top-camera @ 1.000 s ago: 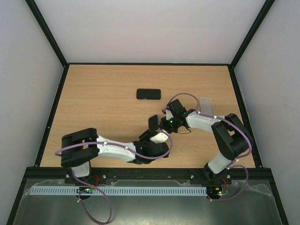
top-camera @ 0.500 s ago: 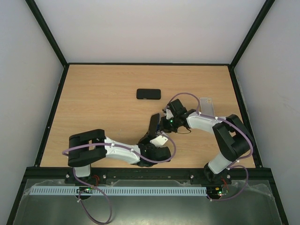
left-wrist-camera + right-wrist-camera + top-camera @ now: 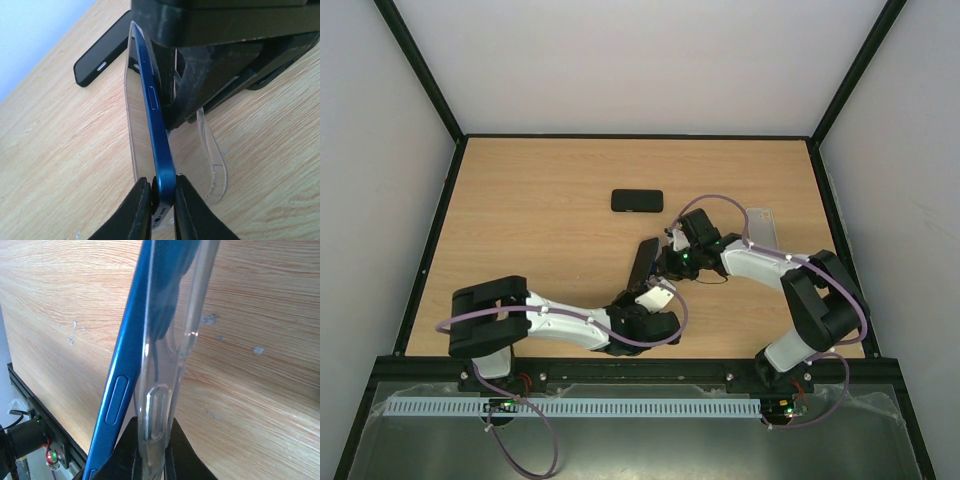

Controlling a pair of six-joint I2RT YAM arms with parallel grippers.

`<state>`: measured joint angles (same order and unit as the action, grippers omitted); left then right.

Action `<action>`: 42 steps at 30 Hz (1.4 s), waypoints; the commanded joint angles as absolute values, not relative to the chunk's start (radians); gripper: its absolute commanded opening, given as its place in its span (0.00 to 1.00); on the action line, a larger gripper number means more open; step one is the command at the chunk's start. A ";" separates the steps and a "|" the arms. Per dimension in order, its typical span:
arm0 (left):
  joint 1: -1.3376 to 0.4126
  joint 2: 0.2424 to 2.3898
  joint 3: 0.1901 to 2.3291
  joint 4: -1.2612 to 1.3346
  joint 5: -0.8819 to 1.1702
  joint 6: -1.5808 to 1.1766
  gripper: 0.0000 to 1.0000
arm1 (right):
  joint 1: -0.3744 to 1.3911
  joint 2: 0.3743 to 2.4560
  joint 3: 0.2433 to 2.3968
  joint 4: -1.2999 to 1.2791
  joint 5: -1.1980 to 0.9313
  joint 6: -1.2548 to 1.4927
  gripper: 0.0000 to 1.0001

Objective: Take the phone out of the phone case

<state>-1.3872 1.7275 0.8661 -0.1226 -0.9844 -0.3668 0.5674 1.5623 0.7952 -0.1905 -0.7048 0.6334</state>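
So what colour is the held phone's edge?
Blue; the phone shows best in the left wrist view.

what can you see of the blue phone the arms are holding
The phone is a thin slab with a glossy blue, metal-looking frame and rounded corners. Its long edge carries an oblong side button. It is held on edge over the wooden table, partly out of a clear case that bows away from it. The left gripper pinches one end of the phone, and the right gripper clamps the case near the other end.

No readable text, labels, brands or numbers anywhere.
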 commanded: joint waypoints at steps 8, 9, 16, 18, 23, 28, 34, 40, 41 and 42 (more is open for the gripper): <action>-1.375 1.575 0.801 -0.111 -1.061 -0.431 0.03 | 0.566 1.532 0.776 -0.236 -0.619 0.590 0.02; -1.375 1.562 0.797 -0.106 -1.056 -0.438 0.03 | 0.566 1.529 0.776 -0.237 -0.612 0.591 0.02; -1.376 1.452 0.748 -0.071 -1.035 -0.497 0.03 | 0.566 1.509 0.778 -0.239 -0.571 0.588 0.02; -1.375 1.415 0.730 -0.062 -1.031 -0.513 0.03 | 0.566 1.501 0.779 -0.242 -0.557 0.585 0.02; -1.376 1.314 0.687 -0.048 -1.023 -0.547 0.03 | 0.566 1.484 0.782 -0.244 -0.538 0.575 0.02; -1.375 1.237 0.644 -0.060 -1.025 -0.573 0.03 | 0.552 1.451 0.810 -0.261 -0.543 0.531 0.02; -1.376 1.158 0.609 -0.093 -1.023 -0.562 0.03 | 0.367 1.381 0.905 -0.388 -0.564 0.348 0.02; -1.376 1.124 0.592 -0.112 -1.012 -0.535 0.03 | 0.139 1.367 1.013 -0.555 -0.550 0.034 0.02; -1.376 1.124 0.593 -0.119 -1.011 -0.534 0.03 | 0.103 1.371 1.030 -0.598 -0.546 -0.013 0.02; -1.377 1.124 0.593 -0.123 -1.011 -0.536 0.03 | 0.068 1.379 1.046 -0.627 -0.539 -0.050 0.02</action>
<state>-1.3777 1.1458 0.6006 -0.1116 -0.9691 -0.5430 0.1699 1.3823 0.9871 -0.4438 -0.5636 0.1921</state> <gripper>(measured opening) 0.035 0.054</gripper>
